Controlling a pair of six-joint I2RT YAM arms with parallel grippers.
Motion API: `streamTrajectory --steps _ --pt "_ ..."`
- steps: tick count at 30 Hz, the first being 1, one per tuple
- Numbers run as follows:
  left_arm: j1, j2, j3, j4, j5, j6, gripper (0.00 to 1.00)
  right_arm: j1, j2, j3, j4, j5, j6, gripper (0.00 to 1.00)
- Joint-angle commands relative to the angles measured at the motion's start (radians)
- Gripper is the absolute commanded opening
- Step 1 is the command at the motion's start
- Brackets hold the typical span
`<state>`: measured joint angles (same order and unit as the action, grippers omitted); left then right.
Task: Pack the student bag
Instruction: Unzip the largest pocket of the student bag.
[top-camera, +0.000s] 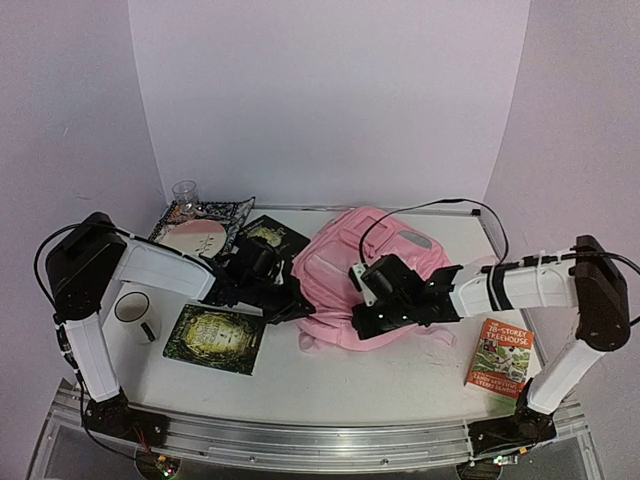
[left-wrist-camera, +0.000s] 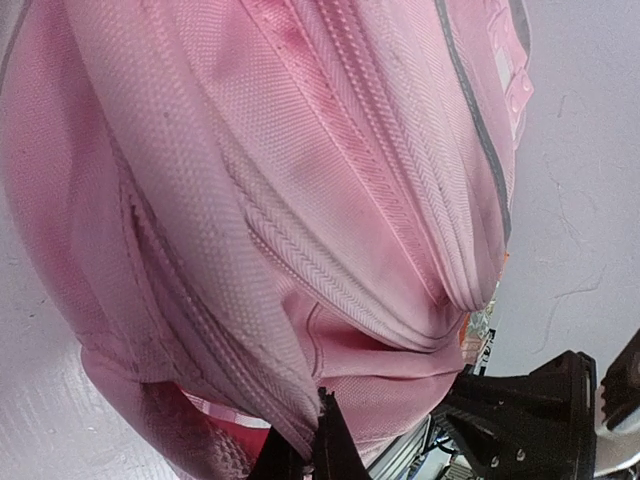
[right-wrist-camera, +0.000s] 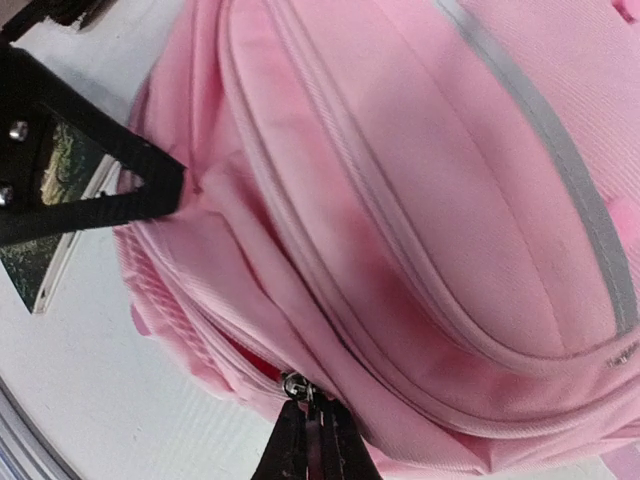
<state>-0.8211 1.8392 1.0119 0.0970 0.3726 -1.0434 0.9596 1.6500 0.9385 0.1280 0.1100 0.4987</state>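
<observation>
Clamps the large soft pale-pink fabric backpack, flat on the white tabletop, at its near edge, left gripper on fabric, right gripper on a small metal zip pull, and likely risks losing the pull or dragging the backpack if tugged unevenly.

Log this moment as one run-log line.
left gripper: shut on pale-pink soft fabric backpack | right gripper: shut on small metal zipper pull | orange paperback book: on white table, outside backpack
</observation>
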Motion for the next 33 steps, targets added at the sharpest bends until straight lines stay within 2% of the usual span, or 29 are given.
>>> streamTrajectory --steps 1,7,12,19,22,25,28,33 --pt "0.017 -0.065 -0.028 -0.076 -0.057 0.084 0.00 -0.117 -0.158 -0.103 -0.211 0.164 0.041 0.00" --pt "0.017 -0.111 -0.025 -0.158 -0.022 0.224 0.00 -0.344 -0.313 -0.207 -0.269 0.154 0.049 0.00" --pt "0.017 -0.181 -0.045 -0.227 -0.027 0.319 0.00 -0.531 -0.349 -0.223 -0.269 0.148 0.017 0.00" --pt "0.001 -0.164 -0.054 -0.229 0.050 0.382 0.00 -0.556 -0.264 -0.159 -0.225 0.175 -0.036 0.00" --pt "0.000 -0.181 -0.063 -0.229 0.033 0.397 0.00 -0.563 -0.238 -0.139 -0.218 0.212 -0.058 0.01" --pt "-0.007 -0.171 -0.045 -0.226 0.043 0.387 0.03 -0.559 -0.262 -0.160 -0.164 0.122 -0.116 0.08" --pt "-0.041 -0.134 -0.002 -0.203 0.039 0.371 0.09 -0.530 -0.336 -0.199 -0.105 0.050 -0.156 0.20" --pt "-0.102 -0.060 0.060 -0.072 0.075 0.308 0.30 -0.412 -0.440 -0.222 -0.088 0.057 -0.184 0.40"
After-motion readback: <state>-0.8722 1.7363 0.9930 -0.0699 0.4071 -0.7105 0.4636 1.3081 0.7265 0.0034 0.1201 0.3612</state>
